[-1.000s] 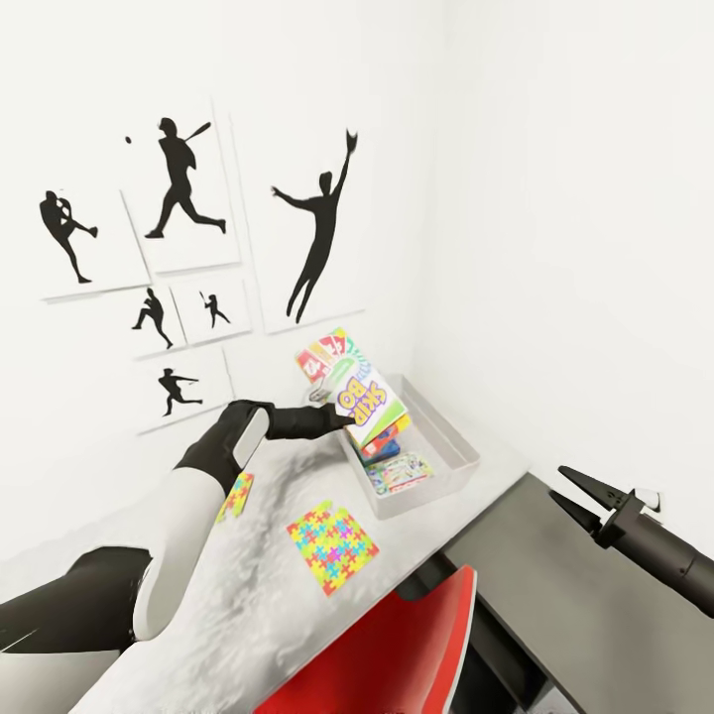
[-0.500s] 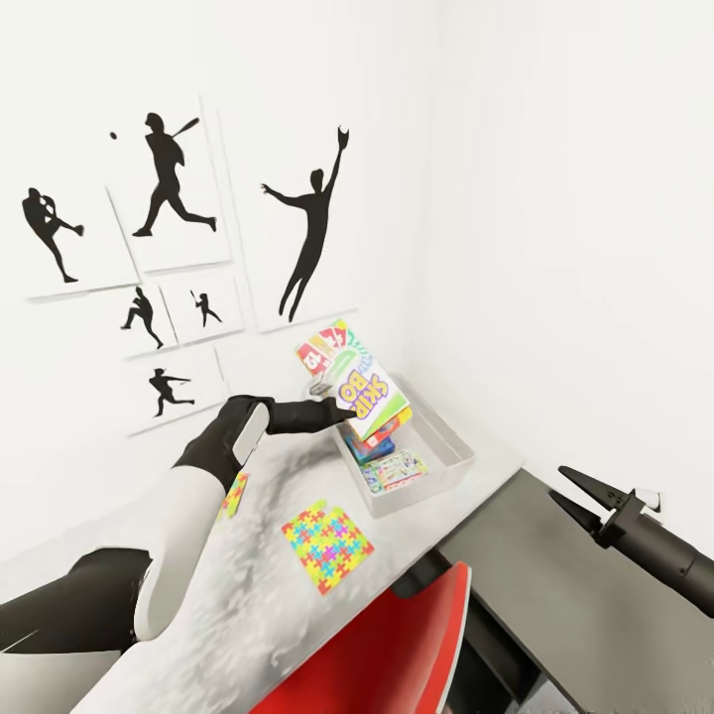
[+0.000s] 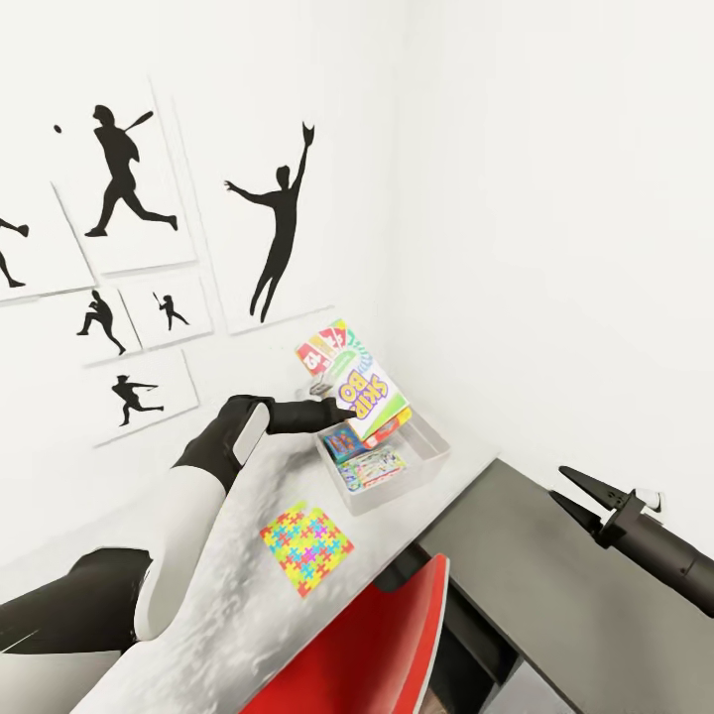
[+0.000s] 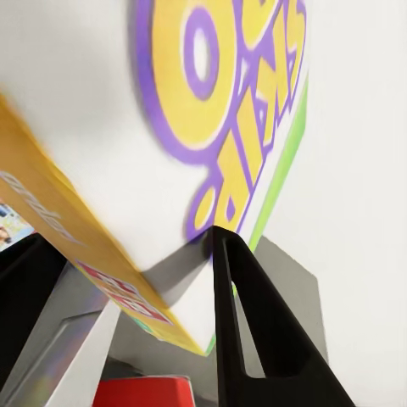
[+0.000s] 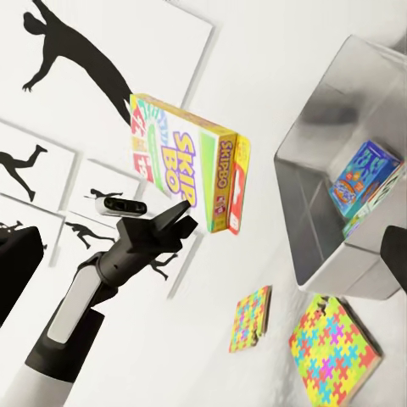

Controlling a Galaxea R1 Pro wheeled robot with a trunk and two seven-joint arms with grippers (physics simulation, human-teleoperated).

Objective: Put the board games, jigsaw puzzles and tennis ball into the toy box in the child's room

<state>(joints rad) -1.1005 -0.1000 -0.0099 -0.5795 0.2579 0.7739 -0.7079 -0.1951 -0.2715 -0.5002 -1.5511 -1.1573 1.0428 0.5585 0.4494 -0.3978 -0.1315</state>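
Here the robot's left arm (image 3: 213, 451) reaches forward over the pale marbled surface (image 3: 248, 585), its forearm level and its wrist turned toward the corner of the room, where the left gripper (image 3: 332, 409) clamps the lower edge of a board game (image 3: 354, 382). The box, white-faced with "SKIP BO" in yellow and purple lettering, a green border and red card art at its upper end, tilts upward in the air above the far-left end of the toy box (image 3: 428, 462); the left wrist view shows dark fingers (image 4: 246, 314) pressed against the box's underside and edge. The light-grey toy box sits in the corner against the wall, and two more cartoon-printed board games (image 3: 369, 466) lie inside it, one overlapping the other. A jigsaw puzzle (image 3: 305, 547) of yellow, pink, blue and green pieces lies flat on the surface nearer the robot, close beside the toy box; the right wrist view shows a second jigsaw puzzle (image 5: 252, 318) beside it. The right gripper (image 3: 585, 501) hangs off to the right above a dark-grey cabinet (image 3: 555, 585), its fingers spread and empty. A red chair (image 3: 377, 645) stands tucked at the surface's near edge.
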